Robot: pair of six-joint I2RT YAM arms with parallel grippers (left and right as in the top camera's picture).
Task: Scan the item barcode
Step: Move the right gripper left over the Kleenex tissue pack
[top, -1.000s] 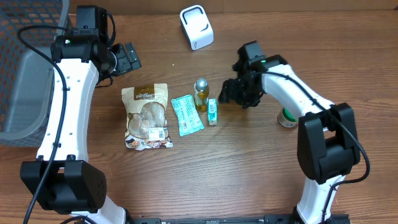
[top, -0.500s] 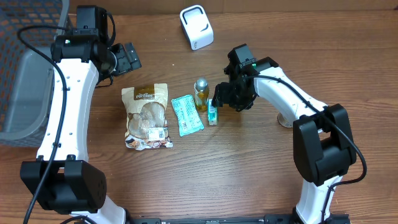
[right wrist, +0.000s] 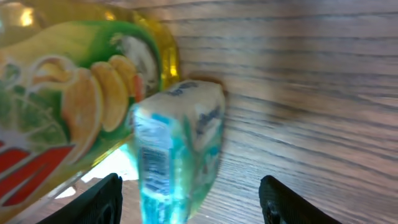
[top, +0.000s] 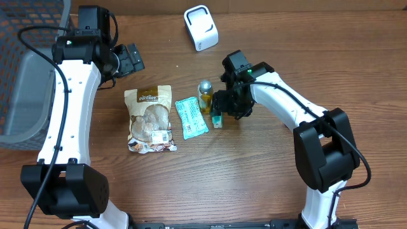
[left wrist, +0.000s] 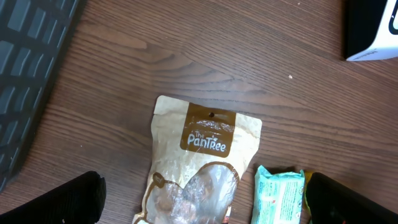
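The right arm's jaws stood open, their two dark fingertips (right wrist: 283, 200) spread apart with the small teal pack (right wrist: 177, 149) between them. The right wrist view showed no contact on either side, so nothing was gripped. The pack stood on its narrow edge on the desk (top: 254, 178), with a barcode showing on the face turned toward the jaws. Touching the pack, on the left in the wrist view, lay the yellow bottle (top: 205, 95) with fruit on its label; it reached beyond the left fingertip. The white scanner (top: 201, 27) sat well apart from these jaws, past the bottle toward the far edge of the desk. The left arm's jaws were spread fully wide and held nothing, with both fingers (left wrist: 62, 202) showing at the lower corners of the left wrist view. The tan snack pouch (left wrist: 202, 158) lay flat on the desk in the gap between them, and the teal wipes packet (left wrist: 278, 193) lay just inside the right-hand finger. A grey basket (top: 25, 95) sat beyond these jaws, on the left side of the desk.
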